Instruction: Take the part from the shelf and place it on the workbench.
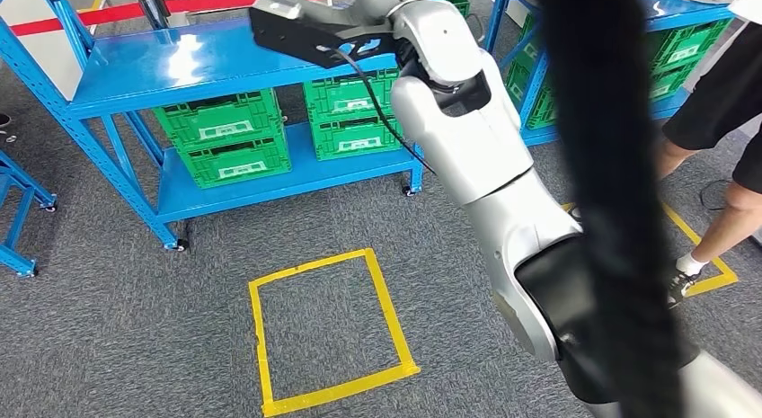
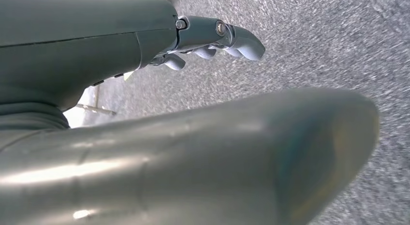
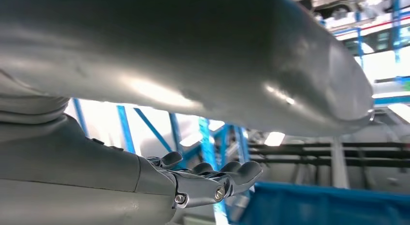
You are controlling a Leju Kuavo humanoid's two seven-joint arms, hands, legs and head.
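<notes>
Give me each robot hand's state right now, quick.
Left robot hand: open, holding nothing, over grey carpet.
Right robot hand: open, holding nothing, raised near the blue shelf.

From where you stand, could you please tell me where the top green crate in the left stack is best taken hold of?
Probably by the top rim of its front wall, coming in level from the open front. The top green crate rests on the lower crate, and the blue shelf has its upper deck close above, so reaching from above looks blocked.
</notes>
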